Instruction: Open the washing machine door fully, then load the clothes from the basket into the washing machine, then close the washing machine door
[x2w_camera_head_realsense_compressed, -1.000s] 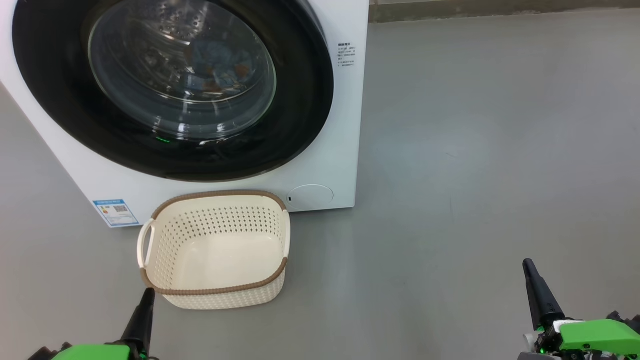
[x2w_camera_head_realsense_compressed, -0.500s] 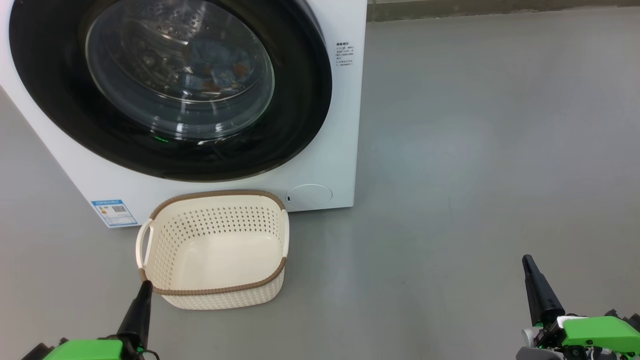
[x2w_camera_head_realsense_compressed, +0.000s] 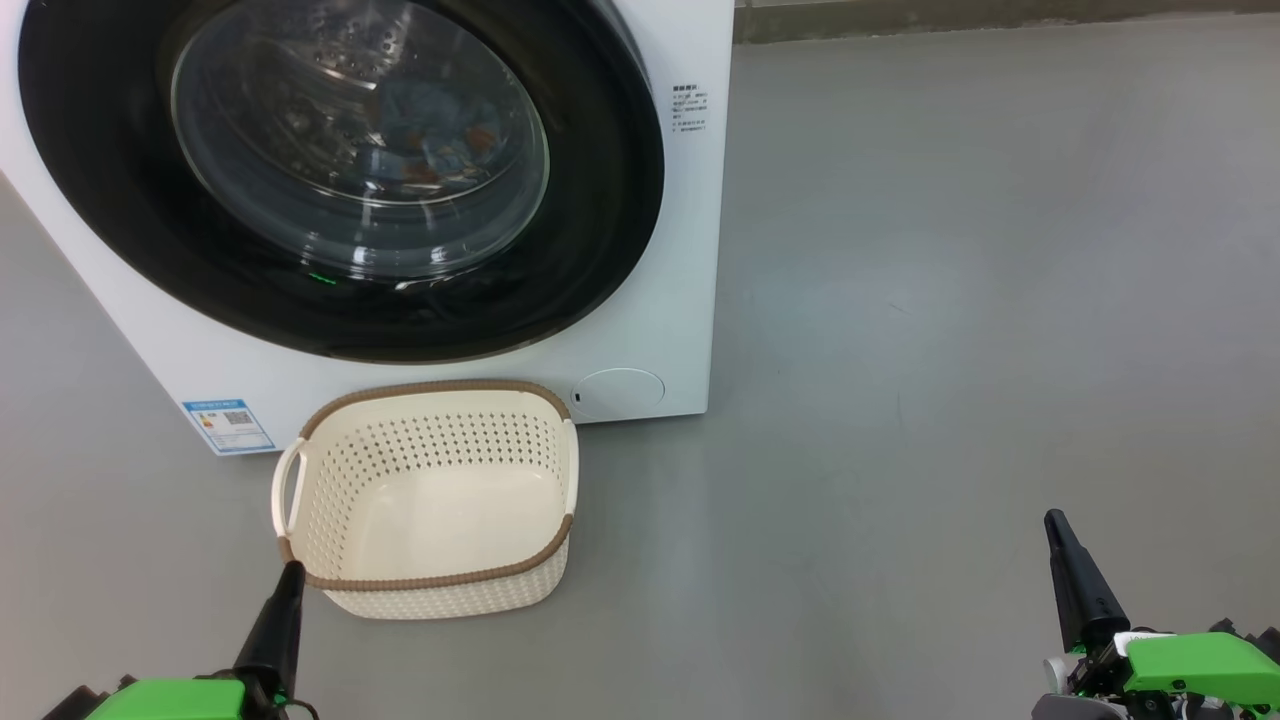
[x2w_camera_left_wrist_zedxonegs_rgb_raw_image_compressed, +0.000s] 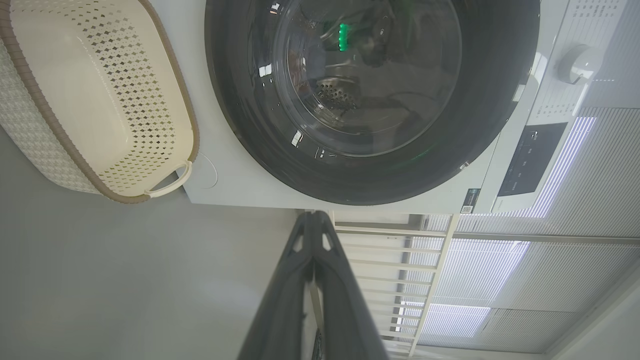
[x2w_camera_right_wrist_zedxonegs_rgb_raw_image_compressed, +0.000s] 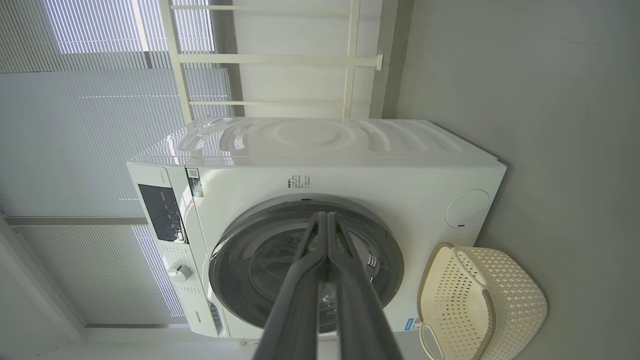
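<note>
Very little is changing over the last second. Early on the whole head view is sliding slightly sideways, which I am reading as the camera settling, not the things moving. After that, nothing is shifting.

The washing machine door (x2w_camera_head_realsense_compressed: 610, 200) is sitting shut against the washing machine (x2w_camera_head_realsense_compressed: 690, 280) in the upper left of the frame. The clothes (x2w_camera_head_realsense_compressed: 445, 135) are showing as a blue and orange patch behind its glass, inside the drum. The basket (x2w_camera_head_realsense_compressed: 440, 386) is standing on the floor (x2w_camera_head_realsense_compressed: 950, 300) just below the door, showing nothing but its bare cream bottom.

The left pincer (x2w_camera_head_realsense_compressed: 289, 572) is resting at the lower left, closed and gripping nothing. Its tip is overlapping the basket's near left corner in the picture, and I cannot tell whether it is touching. The right pincer (x2w_camera_head_realsense_compressed: 1052, 520) is waiting at the lower right, well apart from everything, also closed and empty. In each wrist view the two fingers (x2w_camera_left_wrist_zedxonegs_rgb_raw_image_compressed: 295, 280) are pressing flat together.

Judging from this, all three steps are looking finished and the robot is idling at the end.
</note>
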